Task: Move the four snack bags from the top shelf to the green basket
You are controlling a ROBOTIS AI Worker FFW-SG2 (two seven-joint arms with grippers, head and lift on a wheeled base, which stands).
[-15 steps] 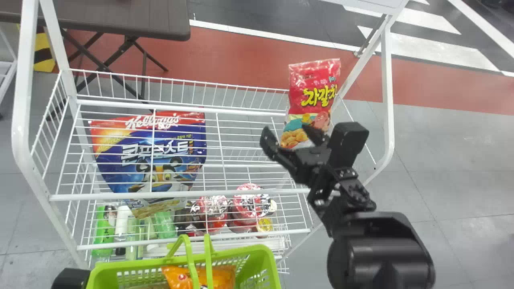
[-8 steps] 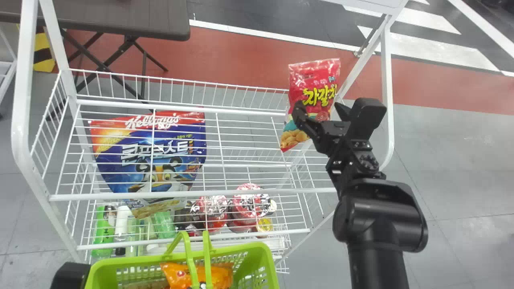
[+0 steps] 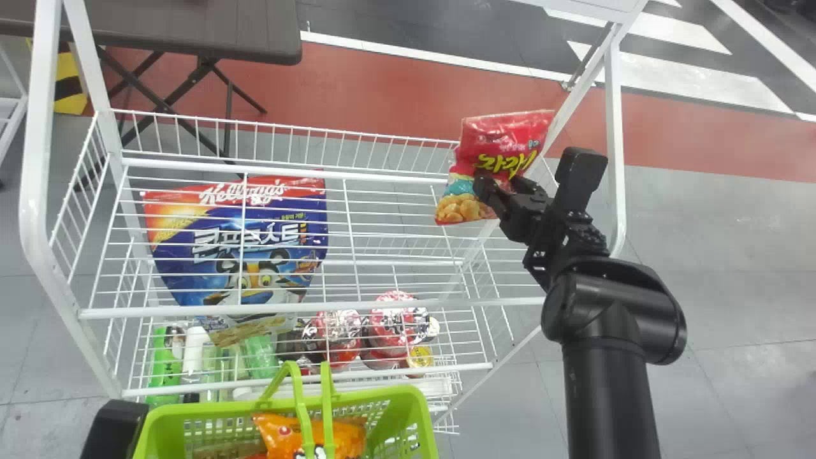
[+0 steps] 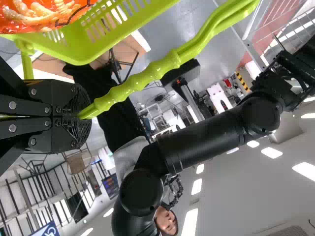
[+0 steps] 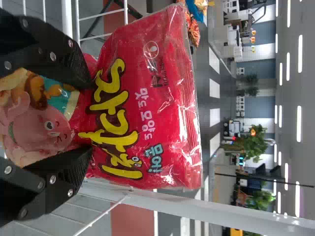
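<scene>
Right gripper (image 3: pixel 502 180) part-closed, pinching the red snack bag (image 3: pixel 507 140) between its fingers; my left (image 3: pixel 115 428) clamps the basket handle (image 4: pixel 162 69).

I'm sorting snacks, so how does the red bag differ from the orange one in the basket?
The red bag is pinched in the right gripper; the orange bag rests in the green basket. The gripper's fingers partly cover the red bag, the basket's handles the orange one. Both are shiny snack bags.
</scene>
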